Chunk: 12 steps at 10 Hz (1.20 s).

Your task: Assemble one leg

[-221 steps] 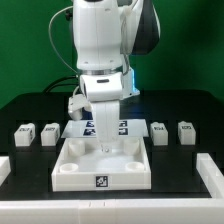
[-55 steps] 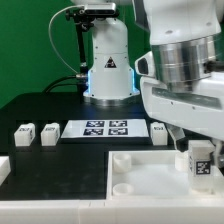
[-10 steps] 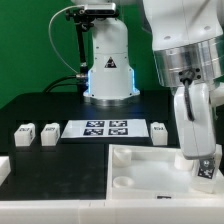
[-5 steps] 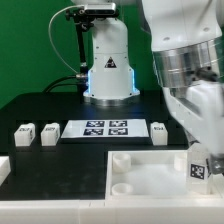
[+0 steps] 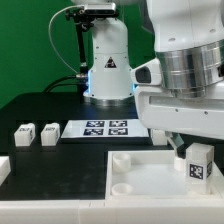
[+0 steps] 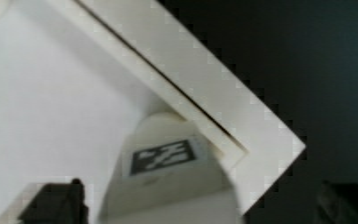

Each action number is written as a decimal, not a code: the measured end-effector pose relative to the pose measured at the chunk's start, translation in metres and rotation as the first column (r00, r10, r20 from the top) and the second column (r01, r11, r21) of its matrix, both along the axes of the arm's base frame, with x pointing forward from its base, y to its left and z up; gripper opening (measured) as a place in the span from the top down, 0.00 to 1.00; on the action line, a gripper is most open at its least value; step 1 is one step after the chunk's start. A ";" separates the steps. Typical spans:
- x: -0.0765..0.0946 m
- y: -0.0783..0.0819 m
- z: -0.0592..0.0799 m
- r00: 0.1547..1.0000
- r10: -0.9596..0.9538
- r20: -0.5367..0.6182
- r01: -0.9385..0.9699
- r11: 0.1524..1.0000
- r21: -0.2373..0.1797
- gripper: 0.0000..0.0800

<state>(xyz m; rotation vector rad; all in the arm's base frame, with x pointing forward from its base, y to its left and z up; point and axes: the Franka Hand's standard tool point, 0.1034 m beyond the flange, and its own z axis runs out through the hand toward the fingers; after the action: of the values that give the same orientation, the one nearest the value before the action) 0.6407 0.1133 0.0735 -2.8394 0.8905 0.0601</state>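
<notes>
A leg (image 5: 198,163), a stubby white post with a square tag, stands upright in the corner socket of the white tray-like piece (image 5: 150,172) at the exterior view's right. My gripper (image 5: 190,147) hangs just above and around it, mostly hidden by the hand. In the wrist view the leg (image 6: 163,160) sits between my two dark fingertips (image 6: 53,202). They stand wide apart and do not touch it, so the gripper (image 6: 194,206) is open. The tray's raised rim (image 6: 211,95) runs diagonally past the leg.
Two more legs (image 5: 22,134) (image 5: 48,132) lie at the exterior view's left and another (image 5: 160,131) lies behind the tray. The marker board (image 5: 105,128) lies at mid-table. A white rail piece (image 5: 4,168) sits at the left edge. The robot base (image 5: 108,70) stands behind.
Over the last second the hand has turned about the leg and the leg's tag has turned with it. The fingers, closed on the leg earlier, now stand apart from it.
</notes>
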 end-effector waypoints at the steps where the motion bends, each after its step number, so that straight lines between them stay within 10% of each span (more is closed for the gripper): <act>1: 0.000 0.001 0.000 1.000 -0.023 -0.001 0.023 1.000 0.001 0.19; 3: 0.000 0.002 0.000 0.999 -0.044 -0.005 0.044 0.999 0.001 0.53; 5: -0.002 0.001 -0.002 0.958 -0.282 -0.053 0.283 0.959 0.002 0.63; 10: -0.001 0.003 -0.002 0.417 -0.889 -0.189 0.902 0.430 -0.033 0.63; 12: 0.000 0.004 -0.002 0.330 -0.923 -0.198 0.937 0.345 -0.047 0.63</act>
<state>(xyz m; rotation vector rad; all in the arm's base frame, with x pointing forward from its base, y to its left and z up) 0.6404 0.1169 0.0718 -1.7856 2.3624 0.2106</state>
